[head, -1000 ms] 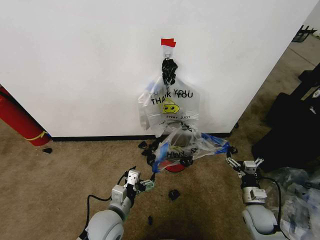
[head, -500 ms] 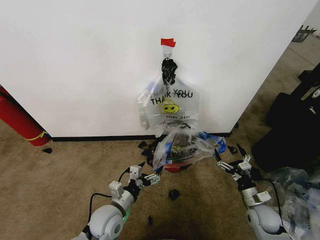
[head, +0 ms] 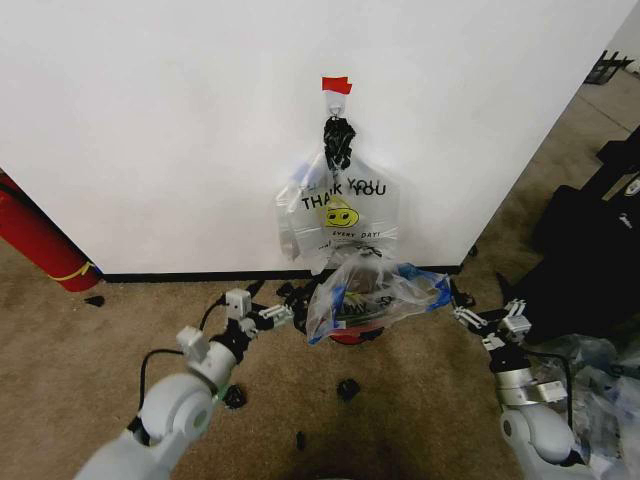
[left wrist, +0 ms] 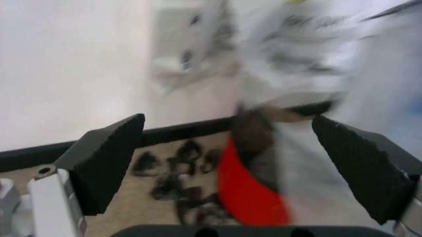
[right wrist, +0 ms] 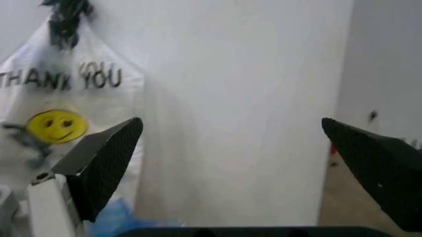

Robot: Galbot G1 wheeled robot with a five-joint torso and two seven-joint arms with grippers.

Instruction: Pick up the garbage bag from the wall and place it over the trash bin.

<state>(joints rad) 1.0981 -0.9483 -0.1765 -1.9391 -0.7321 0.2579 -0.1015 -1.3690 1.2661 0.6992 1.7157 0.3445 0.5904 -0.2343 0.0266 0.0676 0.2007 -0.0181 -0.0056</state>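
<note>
The garbage bag point(head: 385, 292), crinkly and see-through with blue patches, lies draped over the trash bin point(head: 350, 337), whose red lower band shows beneath it at the foot of the wall point(head: 150, 120). My left gripper point(head: 275, 314) stands open just left of the bag, holding nothing. In the left wrist view the left gripper point(left wrist: 228, 123) faces the bin's red band point(left wrist: 254, 195) and the blurred bag point(left wrist: 310, 64). My right gripper point(head: 490, 315) is open a short way right of the bag. In the right wrist view the right gripper point(right wrist: 231, 123) faces the white wall point(right wrist: 250, 98).
A clear "THANK YOU" bag point(head: 340, 215) hangs from a hook point(head: 338, 100) under red tape point(head: 336, 84). Black scraps point(head: 347, 388) litter the carpet. A red cylinder point(head: 35, 245) leans at the left. Black bags point(head: 580, 270) and clear plastic point(head: 600, 400) crowd the right.
The bag's stretched right corner has come free of my right gripper, and the bag has settled onto the bin. My left gripper swung up and left towards the wall; the right one backed off slightly.
</note>
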